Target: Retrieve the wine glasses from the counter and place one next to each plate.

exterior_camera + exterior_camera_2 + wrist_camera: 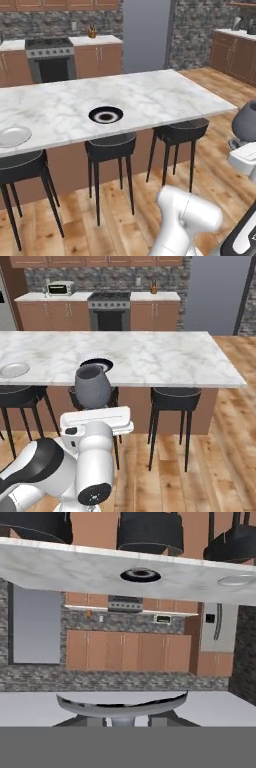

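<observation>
My gripper (95, 408) is shut on a grey-blue wine glass (92, 386), held upright in front of the long marble island. The glass (247, 121) also shows at the right edge of the left base view. In the hand view, which is rolled upside down, its round foot (121, 705) spans the bottom. Two plates lie on the island: a dark one (105, 115) near the front edge at the middle and a light-grey one (14, 136) at the left. The glass partly covers the dark plate (98, 363) in the right base view. The counter (235, 33) stands at the far right back.
The island (160, 95) has black stools (110, 147) tucked along its near side, on a wooden floor. A stove (49, 55) and brown cabinets line the back wall. The island's right end (225, 373) is bare marble.
</observation>
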